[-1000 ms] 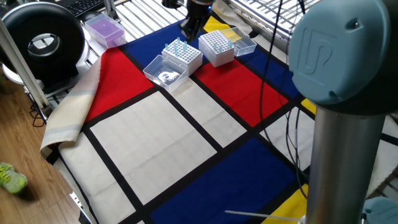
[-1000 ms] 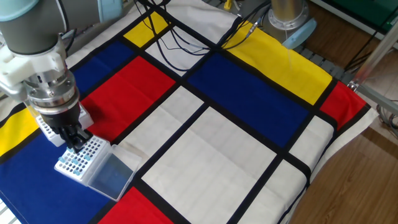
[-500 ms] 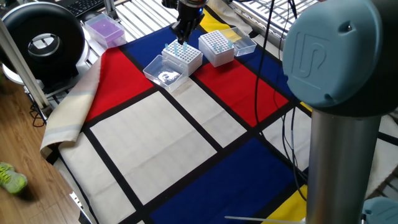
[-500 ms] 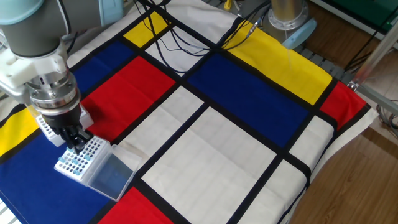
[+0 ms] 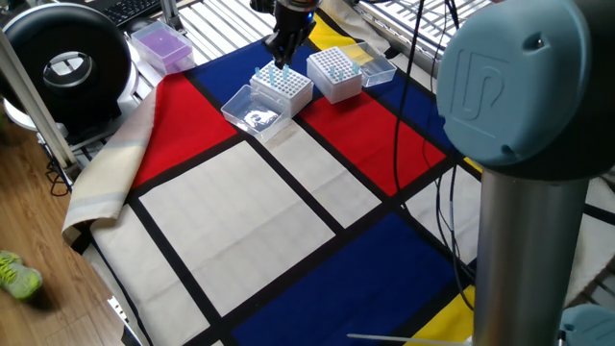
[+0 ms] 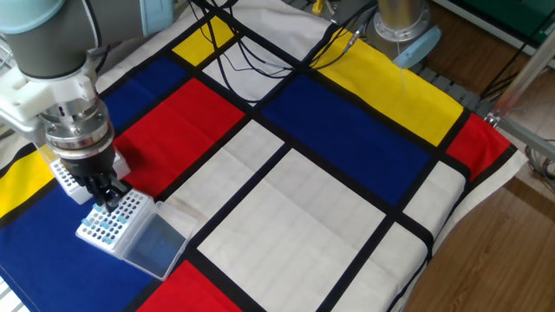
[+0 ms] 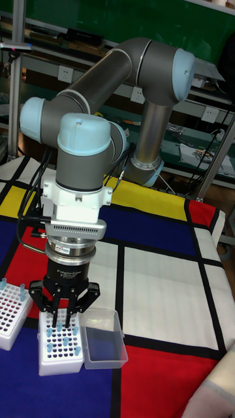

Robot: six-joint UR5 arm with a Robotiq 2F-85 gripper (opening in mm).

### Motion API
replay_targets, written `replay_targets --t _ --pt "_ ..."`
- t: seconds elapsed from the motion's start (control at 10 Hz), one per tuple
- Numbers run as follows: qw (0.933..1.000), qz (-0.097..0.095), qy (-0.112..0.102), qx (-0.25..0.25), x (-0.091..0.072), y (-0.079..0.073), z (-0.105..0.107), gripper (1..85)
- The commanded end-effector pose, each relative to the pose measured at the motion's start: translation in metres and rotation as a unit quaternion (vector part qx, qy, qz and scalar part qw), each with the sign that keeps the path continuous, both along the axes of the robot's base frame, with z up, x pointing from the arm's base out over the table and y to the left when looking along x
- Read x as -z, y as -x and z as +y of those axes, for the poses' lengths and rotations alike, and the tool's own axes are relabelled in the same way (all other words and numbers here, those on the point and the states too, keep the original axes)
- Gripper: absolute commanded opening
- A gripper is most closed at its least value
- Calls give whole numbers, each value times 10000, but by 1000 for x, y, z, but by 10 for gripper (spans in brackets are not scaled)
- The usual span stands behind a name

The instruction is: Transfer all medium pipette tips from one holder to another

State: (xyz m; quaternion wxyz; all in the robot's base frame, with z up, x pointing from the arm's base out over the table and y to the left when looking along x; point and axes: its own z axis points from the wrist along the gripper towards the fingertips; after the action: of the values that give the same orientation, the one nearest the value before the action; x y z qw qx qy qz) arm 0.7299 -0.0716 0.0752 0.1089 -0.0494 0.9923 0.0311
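Two white holders stand side by side on the blue patch. My gripper (image 7: 63,321) hangs straight down over the nearer holder (image 7: 60,345), its fingers drawn together into a narrow V. A pale-blue medium pipette tip (image 7: 63,326) stands between them, in one of the holes. Several more tips (image 6: 102,225) stand in this holder's front rows. The same gripper (image 5: 282,53) sits over that holder (image 5: 282,88), and the gripper (image 6: 109,202) covers its back rows. The other holder (image 7: 12,315) (image 5: 334,73) has a few tips (image 7: 19,292) at its edge.
A clear hinged lid (image 7: 104,339) lies open beside the nearer holder, and another (image 5: 377,65) lies by the second one. A purple box (image 5: 161,45) and a black round device (image 5: 65,60) sit off the cloth. Cables (image 6: 260,61) run across the far patches.
A second ago the gripper was already over the nearer holder. It crept a little lower over the holder with several tips and is still moving slowly.
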Motion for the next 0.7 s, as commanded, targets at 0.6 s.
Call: replay_targets --t 0.6 --pt "9999 -85 -55 1 7 -1 -2 270"
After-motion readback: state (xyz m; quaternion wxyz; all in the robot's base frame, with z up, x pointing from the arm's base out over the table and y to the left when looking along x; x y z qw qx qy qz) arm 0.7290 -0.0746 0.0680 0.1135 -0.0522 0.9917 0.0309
